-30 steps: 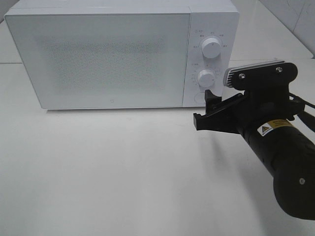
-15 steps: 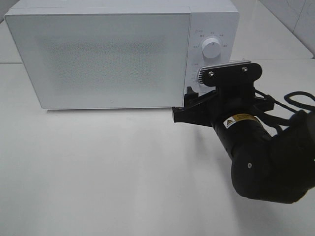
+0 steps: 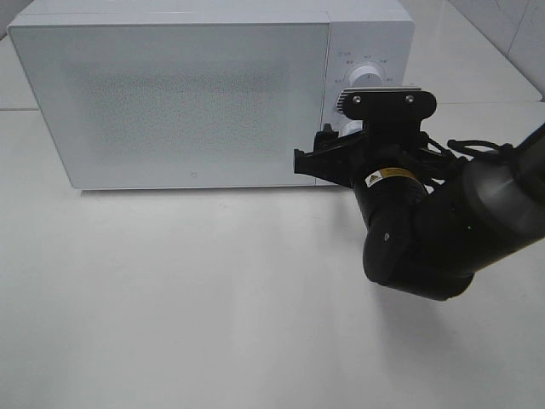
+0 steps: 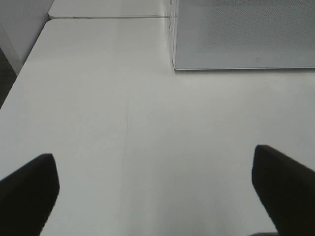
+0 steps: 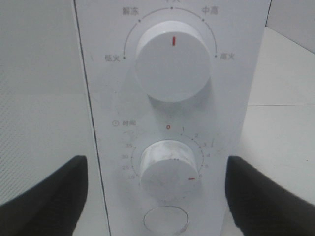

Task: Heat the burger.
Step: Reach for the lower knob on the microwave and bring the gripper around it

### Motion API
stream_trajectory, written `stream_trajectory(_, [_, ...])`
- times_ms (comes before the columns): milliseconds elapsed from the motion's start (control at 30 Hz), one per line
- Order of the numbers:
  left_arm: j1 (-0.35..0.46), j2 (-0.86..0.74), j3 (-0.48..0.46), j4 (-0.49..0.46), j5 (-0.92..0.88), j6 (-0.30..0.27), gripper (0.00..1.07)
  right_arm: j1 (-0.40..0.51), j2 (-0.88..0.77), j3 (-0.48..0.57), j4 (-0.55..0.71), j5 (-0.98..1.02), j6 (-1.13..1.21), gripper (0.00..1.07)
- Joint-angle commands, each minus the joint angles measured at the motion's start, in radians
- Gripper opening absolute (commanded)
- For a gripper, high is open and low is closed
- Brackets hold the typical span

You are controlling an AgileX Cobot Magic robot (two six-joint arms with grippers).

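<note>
Right gripper (image 3: 312, 153) at the front of the microwave (image 3: 187, 94), its door (image 3: 170, 102) shut.
Its jaws are spread wide to either side of the lower dial (image 5: 166, 170), gripping nothing. The left gripper (image 4: 157, 191) hangs over the bare table (image 4: 123, 123), jaws released and empty. The burger shows in no view.

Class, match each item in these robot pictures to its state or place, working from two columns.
1 microwave door
2 left gripper
3 right gripper
4 timer knob

a open above the table
b open, facing the control panel
c shut
d red mark turned away from the red 0

Pairs: 1-c, 2-a, 3-b, 4-d
</note>
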State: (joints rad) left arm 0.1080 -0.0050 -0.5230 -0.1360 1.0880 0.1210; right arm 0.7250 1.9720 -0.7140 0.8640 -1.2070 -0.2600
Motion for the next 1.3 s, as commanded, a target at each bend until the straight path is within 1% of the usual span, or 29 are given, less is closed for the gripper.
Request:
stream_trajectory(33, [0.001,-0.023,0.003,-0.008,-0.013,-0.003,1.01,-0.028,0.026,-0.047,-0.018,-0.01,0.007,0.75])
stream_trajectory(167, [0.001,-0.023,0.003,-0.008,-0.013,-0.003,1.01,-0.058,0.055,-0.078,-0.058,0.002,0.01,0.75])
stream_trajectory(433, [0.001,-0.023,0.003,-0.008,-0.013,-0.003,1.0,-0.062,0.11,-0.109,-0.068,0.014,0.028,0.75])
stream_trajectory(667, [0.001,-0.023,0.003,-0.008,-0.013,-0.003,1.0,-0.074,0.112,-0.11,-0.07,0.015,0.033,0.75])
stream_trajectory(733, [0.001,-0.023,0.003,-0.008,-0.013,-0.003,1.0,-0.088,0.112,-0.11,-0.095,0.017,0.033,0.75])
stream_trajectory(867, [0.001,-0.023,0.003,-0.008,-0.013,-0.003,1.0,-0.088,0.112,-0.11,-0.096,0.017,0.033,0.75])
stream_trajectory(967, [0.001,-0.023,0.003,-0.008,-0.013,-0.003,1.0,-0.088,0.112,-0.11,-0.096,0.017,0.033,0.74])
stream_trajectory(1067, [0.001,-0.023,0.003,-0.008,-0.013,-0.003,1.0,-0.088,0.112,-0.11,-0.095,0.021,0.033,0.68])
stream_trajectory(1100, [0.001,-0.023,0.003,-0.008,-0.013,-0.003,1.0,-0.088,0.112,-0.11,-0.095,0.026,0.033,0.61])
stream_trajectory(1133, [0.001,-0.023,0.003,-0.008,-0.013,-0.003,1.0,-0.088,0.112,-0.11,-0.095,0.026,0.033,0.61])
stream_trajectory(1167, [0.001,-0.023,0.003,-0.008,-0.013,-0.003,1.0,-0.089,0.112,-0.11,-0.095,0.03,0.033,0.5])
stream_trajectory(1200, [0.001,-0.023,0.003,-0.008,-0.013,-0.003,1.0,-0.089,0.112,-0.11,-0.095,0.03,0.033,0.44])
stream_trajectory(1233, [0.001,-0.023,0.003,-0.008,-0.013,-0.003,1.0,-0.089,0.112,-0.11,-0.095,0.03,0.033,0.44])
stream_trajectory(1267, [0.001,-0.023,0.003,-0.008,-0.013,-0.003,1.0,-0.089,0.112,-0.11,-0.095,0.03,0.033,0.28])
stream_trajectory(1300, [0.001,-0.023,0.003,-0.008,-0.013,-0.003,1.0,-0.089,0.112,-0.11,-0.095,0.03,0.033,0.28])
